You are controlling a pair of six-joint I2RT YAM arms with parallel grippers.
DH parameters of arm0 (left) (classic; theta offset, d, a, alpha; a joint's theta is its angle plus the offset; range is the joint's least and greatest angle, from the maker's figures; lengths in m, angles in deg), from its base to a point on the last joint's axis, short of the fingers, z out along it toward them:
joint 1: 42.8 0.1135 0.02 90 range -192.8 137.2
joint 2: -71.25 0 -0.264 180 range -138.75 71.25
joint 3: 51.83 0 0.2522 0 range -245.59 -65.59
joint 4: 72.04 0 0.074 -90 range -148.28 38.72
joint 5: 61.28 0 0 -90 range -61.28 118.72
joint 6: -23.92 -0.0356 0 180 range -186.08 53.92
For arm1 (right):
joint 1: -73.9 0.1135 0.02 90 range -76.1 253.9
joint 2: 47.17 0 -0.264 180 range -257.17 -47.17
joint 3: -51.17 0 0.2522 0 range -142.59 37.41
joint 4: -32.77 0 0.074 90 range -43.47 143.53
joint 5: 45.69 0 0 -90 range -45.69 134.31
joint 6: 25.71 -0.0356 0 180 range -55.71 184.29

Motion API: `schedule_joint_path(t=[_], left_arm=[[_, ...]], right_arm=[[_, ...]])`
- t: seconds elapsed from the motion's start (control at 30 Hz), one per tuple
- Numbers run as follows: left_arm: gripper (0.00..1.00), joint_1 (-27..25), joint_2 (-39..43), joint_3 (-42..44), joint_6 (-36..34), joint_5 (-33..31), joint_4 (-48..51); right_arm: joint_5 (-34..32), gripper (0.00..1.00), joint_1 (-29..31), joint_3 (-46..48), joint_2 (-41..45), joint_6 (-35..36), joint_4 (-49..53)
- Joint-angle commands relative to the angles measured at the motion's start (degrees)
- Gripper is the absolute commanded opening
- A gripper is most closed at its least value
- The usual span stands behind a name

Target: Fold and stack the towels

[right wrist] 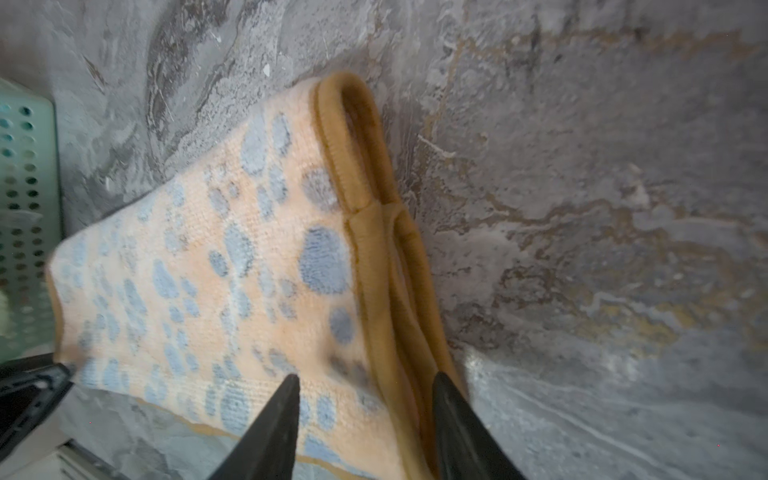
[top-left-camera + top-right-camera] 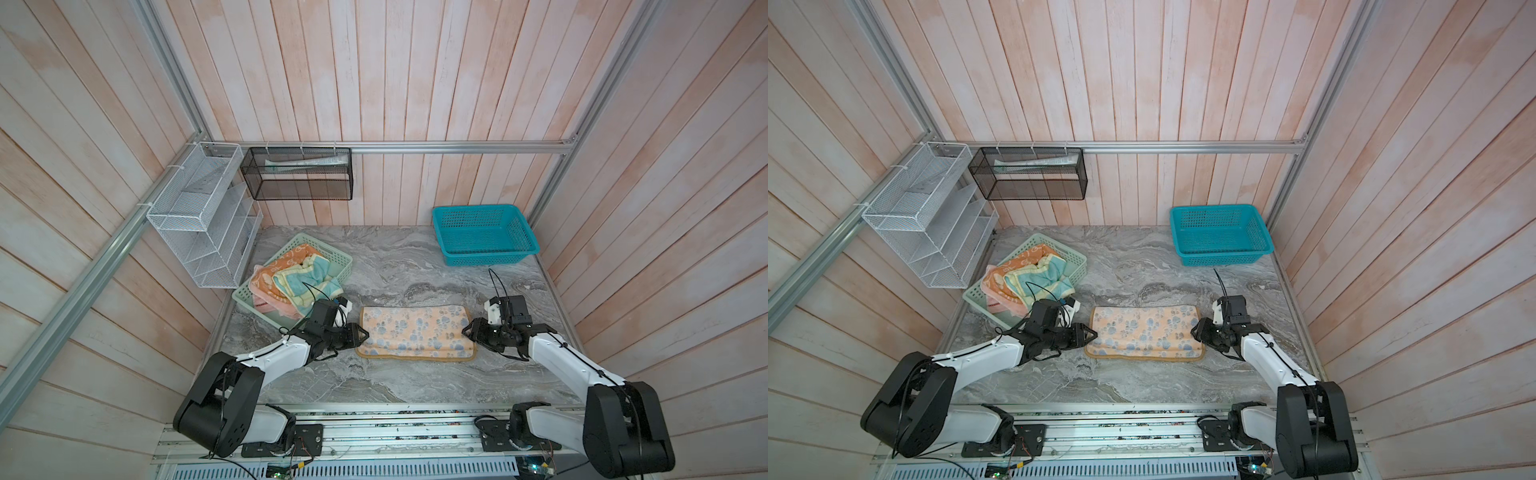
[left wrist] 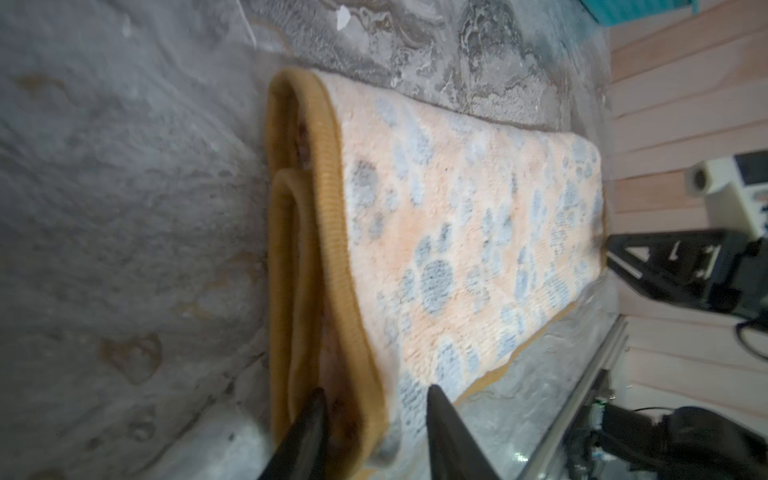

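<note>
As it lies folded more than once on the tabletop (image 2: 395,382), the paw-print towel (image 2: 415,332), peach with brown edging, sits between both arms. Left pincer (image 3: 374,399): fingers parted astride one short end; clenched or released, cannot tell. Right pincer (image 1: 365,384): likewise at the opposite end. Other towels (image 2: 291,278): heaped in mint-green basket (image 2: 266,316), far left. Teal basket (image 2: 484,257): far right corner.

1. The counter (image 2: 415,270) was grey with marble-like veining.
2. A folded paw towel (image 2: 417,331) lay flat near the front, about mid-width, with a brown-edged long side toward the front.
3. A mint basket (image 2: 332,254) sat askew at the left edge, just beside the towel.
4. A teal basket (image 2: 486,259) sat in the back right corner, well apart from both.
</note>
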Motion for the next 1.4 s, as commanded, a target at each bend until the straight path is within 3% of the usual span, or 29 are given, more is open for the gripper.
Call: schedule_joint_path(t=[0.0, 0.03, 0.17, 0.47, 0.63, 0.7, 0.77, 0.83, 0.97, 1.17, 1.37], left_arm=[[0.07, -0.13, 1.14, -1.03, -0.8, 0.82, 1.86], [0.0, -0.09, 2.03, -1.14, -1.03, 0.62, 2.61], [0.0, -0.14, 5.1, -3.81, -3.5, 0.09, 8.95], [0.0, 1.0, 8.95, -5.42, -2.97, 0.89, 18.84], [0.0, 1.01, 6.66, -0.4, 0.21, 1.52, 18.19], [0.08, 1.02, 5.35, 1.57, 1.26, 1.03, 16.58], [0.28, 1.01, 4.48, 2.28, 2.12, 0.18, 15.72], [0.38, 1.06, 4.58, 1.18, 1.91, -1.33, 17.2], [0.46, 1.45, 7.3, -4.17, 0.44, -7.34, 24.85], [0.45, -1.05, 10.63, -12.19, 0.82, -12.26, 25.49], [0.42, -15.27, -3.15, -20.45, 5.01, -8.85, 10.75]], right_arm=[[-3.06, 0.24, 0.25, -0.21, 0.96, 1.45, 1.04], [-3.35, 0.17, 0.31, -0.4, 1.58, 1.62, 1.25], [-3.65, 0.0, 0.0, -1.78, 3.61, 1.7, 2.43], [-2.92, 0.0, -1.75, -7.96, 4.36, 1.55, 12.86], [-0.57, 0.0, -1.72, -2.32, 2.14, -0.22, 12.72], [-0.2, 0.0, -1.35, -0.78, 0.39, -0.82, 10.75], [-0.45, 0.22, -1.24, -1.01, -1.29, -1.26, 9.77], [-0.7, 0.39, -1.23, -1.44, -2.08, -1.27, 9.83], [-0.92, 0.6, -1.31, -2.72, 0.32, -1.35, 11.39], [0.14, 0.71, -3.08, -2.12, 2.97, -3.01, 10.07], [6.49, 0.79, -4.65, 1.45, 0.33, -4.73, 5.45]])
